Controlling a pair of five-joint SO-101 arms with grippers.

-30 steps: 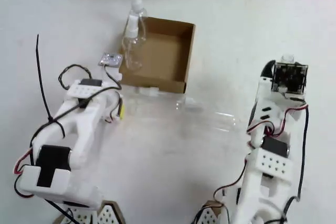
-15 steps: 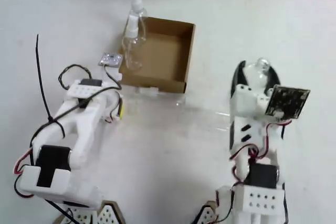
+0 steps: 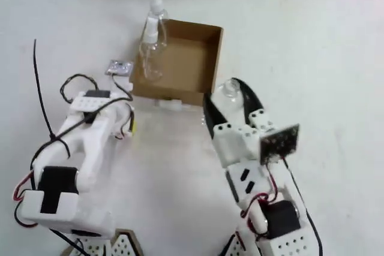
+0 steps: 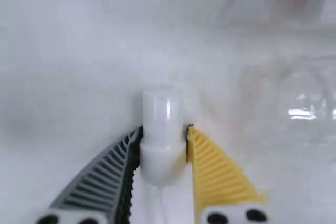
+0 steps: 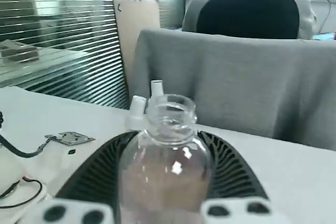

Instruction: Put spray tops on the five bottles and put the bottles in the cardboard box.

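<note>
While the right gripper (image 3: 231, 95) sits just off the front right corner of the cardboard box (image 3: 174, 93), its black fingers (image 3: 210, 112) are closed around a clear bottle (image 3: 228, 90). Right wrist view confirms it: bottle (image 5: 165, 174) is seated between both curved fingers (image 5: 231, 166) of the right gripper (image 5: 164, 135), with the neck open and no spray top on it. Can't tell whether the bottle base touches the white table (image 3: 312, 40). The left gripper (image 3: 129, 125) is low over the table, near the box's front left corner. In the left wrist view the left gripper (image 4: 163, 135) is pinched on a white spray top (image 4: 161, 129), grey finger (image 4: 100, 187) on one side and yellow finger on the other, both touching the cap, which points away from the camera. Another clear bottle (image 4: 302, 106) lies on the table a bit beyond that gripper, blurred. Two capped bottles (image 3: 150, 46) stand upright at the box's left wall, sprayers already on. They look to be inside the box, but the bases are hard to make out. A small white piece (image 3: 168, 104) lies on the table just in front of the box's front wall. The small flat metallic plate (image 3: 119, 67) just beside the box's left wall is the left arm's wrist camera board.
</note>
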